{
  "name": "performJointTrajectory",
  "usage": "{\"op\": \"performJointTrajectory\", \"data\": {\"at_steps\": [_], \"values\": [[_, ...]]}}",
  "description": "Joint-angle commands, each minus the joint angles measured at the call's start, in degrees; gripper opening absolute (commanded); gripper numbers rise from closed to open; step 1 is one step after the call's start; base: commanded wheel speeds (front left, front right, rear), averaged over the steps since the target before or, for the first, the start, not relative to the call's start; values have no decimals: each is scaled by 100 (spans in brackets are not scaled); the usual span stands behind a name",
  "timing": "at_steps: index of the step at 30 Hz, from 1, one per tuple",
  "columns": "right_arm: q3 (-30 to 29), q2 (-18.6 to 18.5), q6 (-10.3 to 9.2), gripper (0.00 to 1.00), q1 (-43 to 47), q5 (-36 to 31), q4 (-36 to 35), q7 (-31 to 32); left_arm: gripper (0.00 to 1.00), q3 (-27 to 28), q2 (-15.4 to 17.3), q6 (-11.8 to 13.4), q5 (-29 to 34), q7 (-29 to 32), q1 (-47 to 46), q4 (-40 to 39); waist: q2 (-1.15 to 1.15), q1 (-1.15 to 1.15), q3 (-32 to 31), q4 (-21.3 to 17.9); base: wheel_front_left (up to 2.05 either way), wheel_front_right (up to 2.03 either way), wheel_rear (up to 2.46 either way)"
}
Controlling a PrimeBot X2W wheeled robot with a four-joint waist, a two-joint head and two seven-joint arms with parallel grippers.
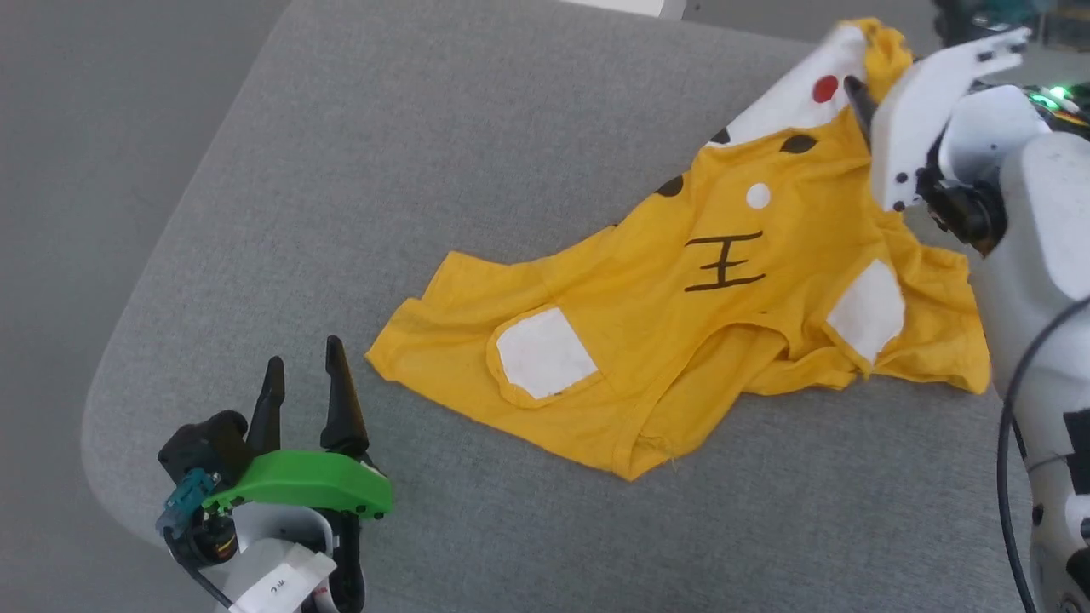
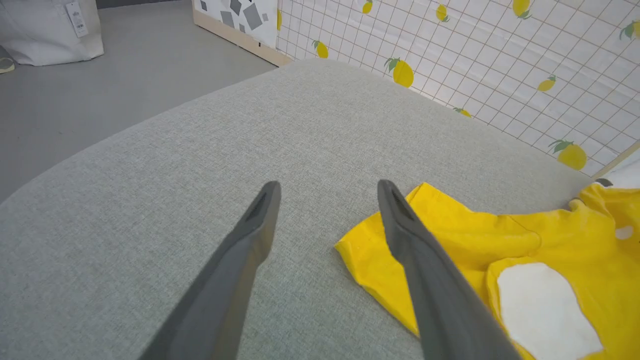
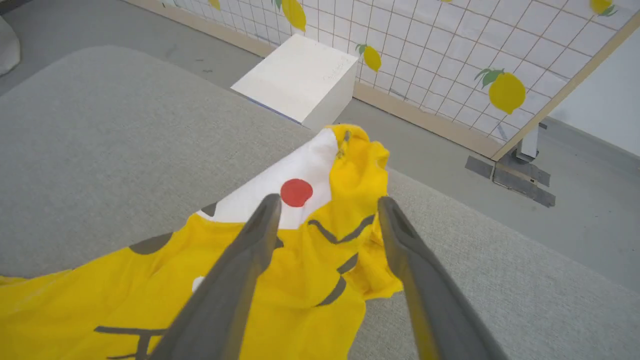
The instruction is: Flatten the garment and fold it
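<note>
Your left hand spread over bare surface, near-left of T-shirt | your right hand spread over its bunched far-right end

Bright, even, diffuse light; shadows faint and soft. No glare. Wrist views bow at the edges; fingers near the lens slightly soft.

Grey fabric surface, white box on grey floor, lemon-print grid wall, white bag
</note>
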Motion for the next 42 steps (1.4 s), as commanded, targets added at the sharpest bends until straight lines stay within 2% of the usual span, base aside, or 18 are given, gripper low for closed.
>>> {"op": "performJointTrajectory", "data": {"at_steps": [1, 5, 10, 17, 20, 25, 26, 27, 28, 31, 35, 42], "values": [[-96, 21, -8, 100, 199, 180, -110, -289, 100, 26, 1, -31, 31, -43, 27, 20, 0, -1, -269, -218, 0, 0, 0], [-384, 61, -8, 100, 795, 648, -636, -1224, 100, 30, 87, -15, 41, 30, 98, 33, 0, -1, -506, -465, 0, 0, 0], [-687, 96, -8, 100, 1738, 919, -1282, -1616, 100, -15, 181, 145, 32, 543, 173, 83, 0, -1, -675, -769, 0, 0, 0], [-1072, 319, -8, 100, 2920, 973, -2374, -1319, 100, -63, 533, 642, -18, 2321, 23, 314, 0, -1, -626, -1152, 0, 0, 0], [-1162, 397, -8, 100, 3253, 931, -2772, -1141, 100, -76, 638, 737, -61, 2806, -67, 297, 0, -1, -557, -1260, 0, 0, 0], [-1168, 490, -8, 100, 3621, 858, -3288, -813, 100, -213, 734, 708, -191, 3563, -190, 475, 0, -1, -430, -1377, 0, 0, 0], [-1167, 501, -8, 100, 3654, 839, -3361, -779, 89, -227, 734, 706, -210, 3634, -205, 494, 0, -1, -408, -1387, 0, 0, 0], [-1166, 518, -8, 100, 3689, 826, -3440, -733, 39, -224, 714, 706, -241, 3654, -226, 500, 0, -1, -385, -1390, 0, 0, 0], [-1151, 524, -8, 100, 3716, 812, -3491, -676, 0, -225, 699, 701, -257, 3647, -233, 505, 0, -1, -372, -1388, 0, 0, 0], [-1060, 504, -8, 100, 3797, 756, -3659, -477, 0, -140, 615, 667, -382, 3487, -208, 484, 0, -1, -352, -1359, 0, 0, 0], [-839, 351, -8, 100, 3879, 630, -3809, -24, 0, 80, 528, 632, -510, 2985, -92, 230, 0, -1, -372, -1292, 0, 0, 0], [-322, 95, -8, 100, 3626, 321, -3584, 1385, 0, 176, 425, 740, -414, 2385, 368, -664, 0, -1, -385, -1178, 0, 0, 0]]}}
